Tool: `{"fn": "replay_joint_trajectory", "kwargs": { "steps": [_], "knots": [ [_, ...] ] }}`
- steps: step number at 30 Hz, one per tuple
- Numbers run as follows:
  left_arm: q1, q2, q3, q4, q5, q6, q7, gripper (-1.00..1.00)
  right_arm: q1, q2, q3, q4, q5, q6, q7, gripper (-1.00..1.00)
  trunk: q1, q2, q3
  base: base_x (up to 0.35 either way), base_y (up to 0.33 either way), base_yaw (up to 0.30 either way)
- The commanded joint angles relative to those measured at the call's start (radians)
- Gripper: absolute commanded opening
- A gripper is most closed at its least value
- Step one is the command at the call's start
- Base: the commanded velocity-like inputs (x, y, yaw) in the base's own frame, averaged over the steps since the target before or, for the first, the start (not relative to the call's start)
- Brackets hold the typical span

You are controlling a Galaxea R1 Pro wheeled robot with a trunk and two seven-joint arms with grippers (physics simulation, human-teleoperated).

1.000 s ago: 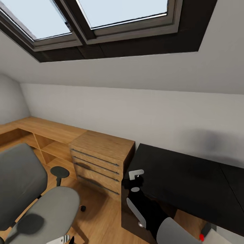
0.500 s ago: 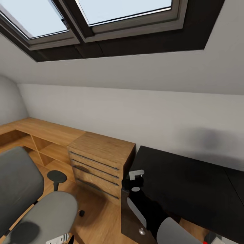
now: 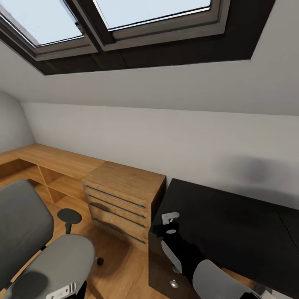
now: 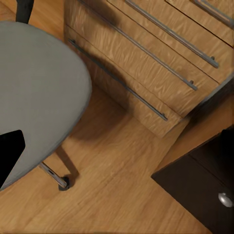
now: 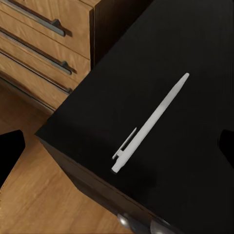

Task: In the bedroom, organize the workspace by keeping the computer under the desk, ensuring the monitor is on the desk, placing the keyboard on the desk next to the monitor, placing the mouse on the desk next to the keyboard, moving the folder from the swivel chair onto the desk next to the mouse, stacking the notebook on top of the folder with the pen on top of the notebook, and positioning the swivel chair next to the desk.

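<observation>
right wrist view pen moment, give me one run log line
white pen lying flat on black desk near its corner | right gripper above it, fingers spread, not touching | wooden drawer unit beside desk

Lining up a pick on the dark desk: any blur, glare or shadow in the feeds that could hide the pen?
Right wrist view: sharp and glare-free, the white pen stands out on the black desk. Head view: wide-angle bend at the skylight, a soft grey shadow on the wall. Left wrist view: crisp, with the swivel chair shading the floor.

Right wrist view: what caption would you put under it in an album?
A white pen lies alone on the black desk near its corner, beside wooden drawers.
</observation>
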Motion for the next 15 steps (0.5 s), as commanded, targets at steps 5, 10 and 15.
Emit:
{"fn": "replay_joint_trajectory", "kwargs": {
  "steps": [5,10,15],
  "knots": [
    [0.003,0.000,-0.001,-0.006,0.012,0.005,0.004,1.00,-0.002,0.000,-0.007,0.001,-0.006,0.004,-0.007,1.00,0.020,-0.036,-0.017,0.000,0.000,0.000],
    [0.004,0.000,-0.001,-0.006,0.012,0.005,0.004,1.00,-0.003,0.000,-0.008,0.001,-0.006,0.004,-0.007,1.00,0.039,-0.071,-0.033,0.000,0.000,0.000],
    [0.004,0.000,-0.001,-0.006,0.012,0.005,0.004,1.00,-0.004,0.000,-0.008,0.001,-0.005,-0.006,-0.007,1.00,0.058,-0.106,-0.048,0.000,0.000,0.000]
  ]
}}
